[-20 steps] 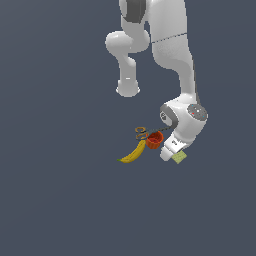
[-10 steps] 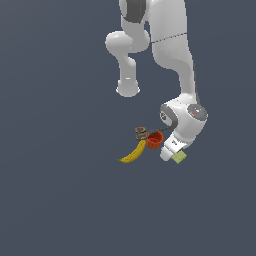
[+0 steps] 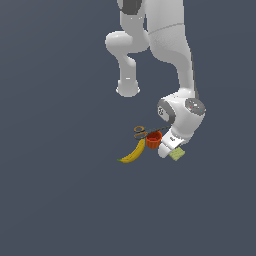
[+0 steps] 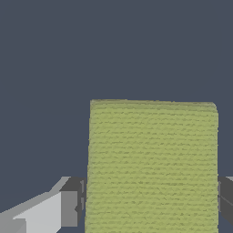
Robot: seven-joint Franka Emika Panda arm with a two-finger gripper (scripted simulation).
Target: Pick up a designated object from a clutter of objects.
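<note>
Gripper (image 4: pixel 150 207) is down low at the centre-right of the exterior view, fingers (image 4: pixel 68 208) hugging either side of the yellow-green pad (image 4: pixel 152 166), seemingly clamped on it (contact looks snug). Best lift straight up, keeping the squeeze even. Just left sits the red cup (image 3: pixel 153 140), contents too small to tell.

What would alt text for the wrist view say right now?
A yellow-green sponge pad fills the lower middle of the frame, held between the fingers, with a dark grey floor behind. The gripper straddles it, one grey finger showing on each side at the pad's edges.
</note>
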